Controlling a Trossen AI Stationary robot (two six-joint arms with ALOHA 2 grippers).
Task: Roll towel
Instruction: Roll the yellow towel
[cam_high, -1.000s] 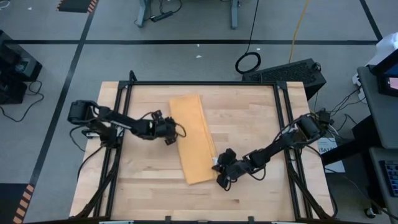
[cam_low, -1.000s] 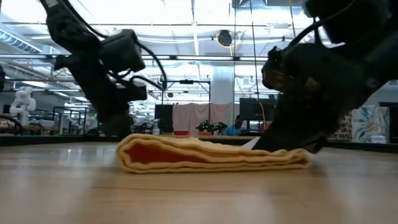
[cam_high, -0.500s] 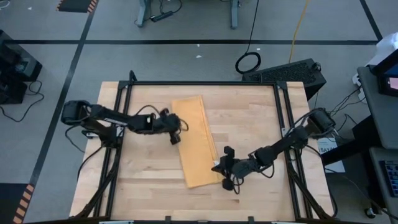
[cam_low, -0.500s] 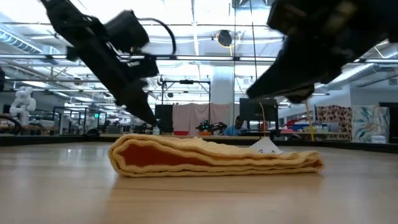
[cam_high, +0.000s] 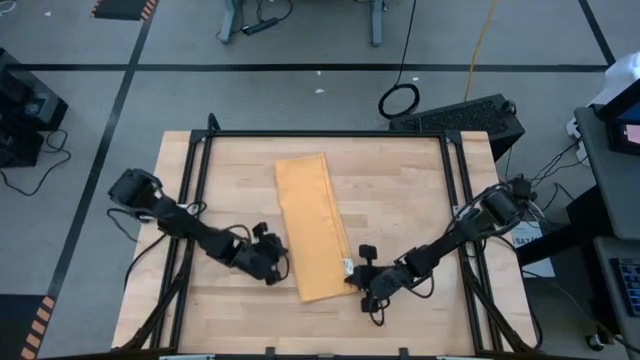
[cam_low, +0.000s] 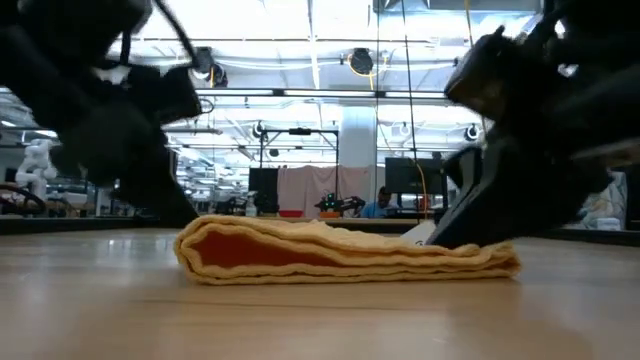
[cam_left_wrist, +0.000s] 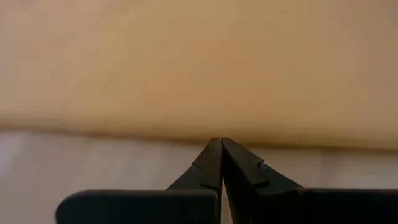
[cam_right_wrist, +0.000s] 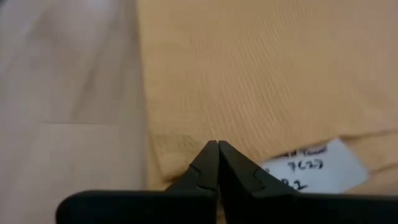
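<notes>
Stretched low across the table (cam_high: 400, 190), the left gripper (cam_high: 270, 266) sits clenched just beside the near left edge of the folded towel (cam_high: 312, 225) lying lengthwise mid-table, while the right gripper (cam_high: 366, 280), likewise clenched, reaches in low at its near right corner by the white tag (cam_right_wrist: 311, 165).

We saw a wooden surface (cam_high: 400, 200) carrying one folded yellow towel (cam_high: 312, 225), lying near its middle.

Mustard towel (cam_high: 312, 226) — folded long strip, flat mid-table, white tag (cam_right_wrist: 313, 165).
</notes>
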